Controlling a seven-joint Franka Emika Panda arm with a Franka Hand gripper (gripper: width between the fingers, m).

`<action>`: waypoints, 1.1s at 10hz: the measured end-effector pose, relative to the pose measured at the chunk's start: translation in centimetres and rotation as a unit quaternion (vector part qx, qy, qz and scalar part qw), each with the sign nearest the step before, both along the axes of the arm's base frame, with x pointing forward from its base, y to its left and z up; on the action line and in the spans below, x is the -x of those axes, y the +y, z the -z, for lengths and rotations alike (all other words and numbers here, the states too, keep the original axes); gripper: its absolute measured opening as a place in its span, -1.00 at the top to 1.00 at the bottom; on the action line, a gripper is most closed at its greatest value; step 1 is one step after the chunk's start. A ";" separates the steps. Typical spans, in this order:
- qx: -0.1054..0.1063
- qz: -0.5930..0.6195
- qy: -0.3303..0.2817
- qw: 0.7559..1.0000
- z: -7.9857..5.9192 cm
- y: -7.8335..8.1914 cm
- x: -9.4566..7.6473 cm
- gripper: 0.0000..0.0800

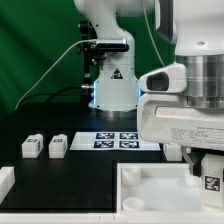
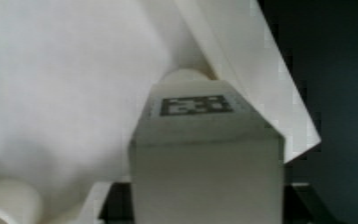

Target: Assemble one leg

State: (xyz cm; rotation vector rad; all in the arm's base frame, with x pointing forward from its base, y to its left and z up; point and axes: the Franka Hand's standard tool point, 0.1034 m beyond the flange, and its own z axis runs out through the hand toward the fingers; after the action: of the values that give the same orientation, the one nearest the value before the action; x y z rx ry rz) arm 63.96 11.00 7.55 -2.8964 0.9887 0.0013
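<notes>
In the grip of the hand (image 1: 205, 168), blocky matte white leg (image 2: 197, 165), square black tag (image 2: 197, 104).

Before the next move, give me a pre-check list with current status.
1. The gripper lined up on the tagged part: ok, directly over it.
2. Grip on the tagged part: ok, held between the fingers.
3. Part's tag facing the wrist camera: ok, visible in the wrist view.
4. Clearance to the large white panel beside the part: cannot tell, they look very close.
5. Two small tagged blocks out of the way: ok, apart from the arm, to the exterior view's left of the marker board.
</notes>
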 end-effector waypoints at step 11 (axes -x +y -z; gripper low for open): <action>-0.046 0.232 -0.009 0.972 0.6 0.6 0.3 -0.61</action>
State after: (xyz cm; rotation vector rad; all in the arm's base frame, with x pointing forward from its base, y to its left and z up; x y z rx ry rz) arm 63.70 11.58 6.97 -2.5108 1.5868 -0.0073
